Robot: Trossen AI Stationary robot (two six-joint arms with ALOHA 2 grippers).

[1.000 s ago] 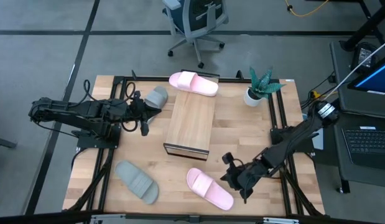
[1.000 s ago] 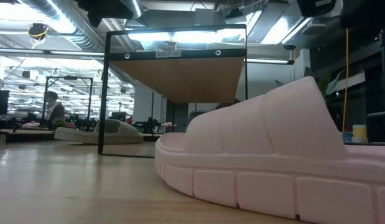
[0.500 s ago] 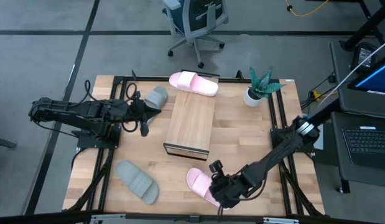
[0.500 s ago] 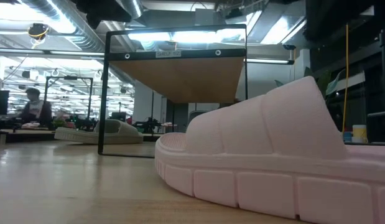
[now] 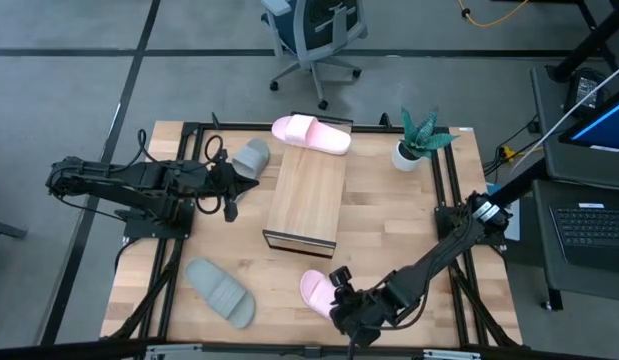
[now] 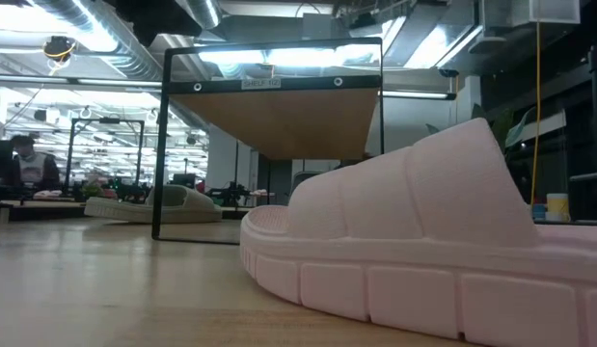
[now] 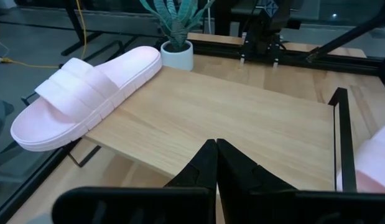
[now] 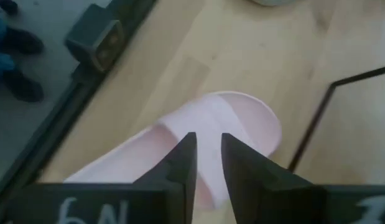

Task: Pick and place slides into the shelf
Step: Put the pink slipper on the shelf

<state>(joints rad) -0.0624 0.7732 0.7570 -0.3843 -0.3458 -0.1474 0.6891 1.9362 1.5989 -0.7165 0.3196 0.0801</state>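
Wooden and wide, the table [image 5: 389, 215] carries everything I work over, and the shelf [image 5: 307, 200] stands at its middle, its plank top running from about twelve to six o'clock. One pink slide [image 5: 311, 134] already lies across the shelf's twelve o'clock end, overhanging both edges; a clumsy placement beside it could nudge it off. A grey-green slide [image 5: 220, 291] rests on the table at about eight o'clock from the shelf, and another grey-green slide [image 5: 252, 156] sits at ten o'clock, just beside my left gripper [image 5: 229, 195], whose fingers are pressed together and holding nothing. The potted plant [image 5: 415, 141] stands at two o'clock, well clear. My right gripper [image 8: 208, 167] is over the near pink slide [image 5: 315, 290], which lies at six o'clock from the shelf, and its fingers are spread only a narrow way, lined up over the strap. I judge that gap the main risk: if I descend like this, the fingertips may land on top of the soft strap and squash it rather than straddle it, or pinch only a fold of foam that slips free on the lift. A pushed slide could also skid on the smooth wood toward the shelf's metal frame, and I still sit well above the table.
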